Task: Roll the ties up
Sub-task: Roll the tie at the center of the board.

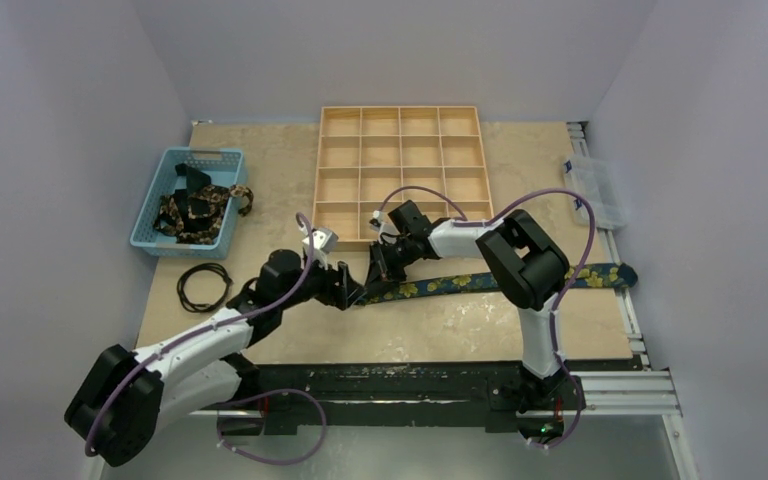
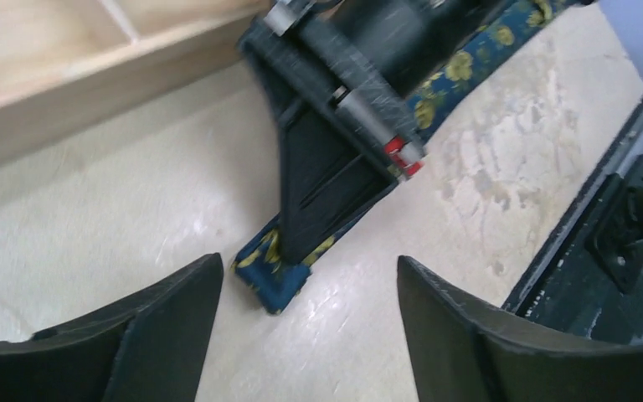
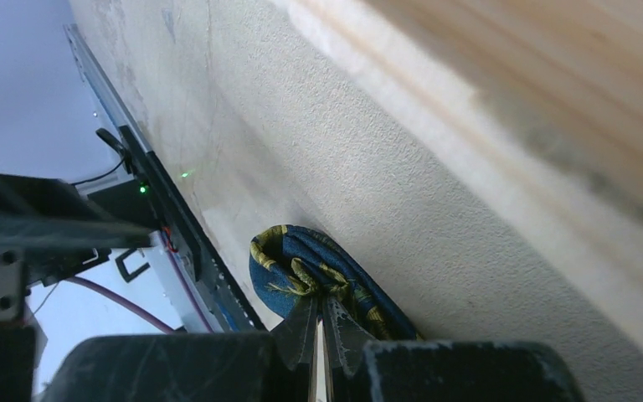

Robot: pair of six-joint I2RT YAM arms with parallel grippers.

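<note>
The right gripper [image 1: 374, 275], clamped on the end of the tie [image 1: 480, 282], stands directly ahead of the spread fingers of the left gripper [image 2: 310, 276] and blocks a straight approach. The front wall of the wooden tray [image 1: 400, 238] lies just behind both grippers and bars passage rearward. The bare table [image 1: 410, 335] between tie and near edge is passable; the basket [image 1: 192, 200] and cable loop [image 1: 205, 286] occupy the left side.
</note>
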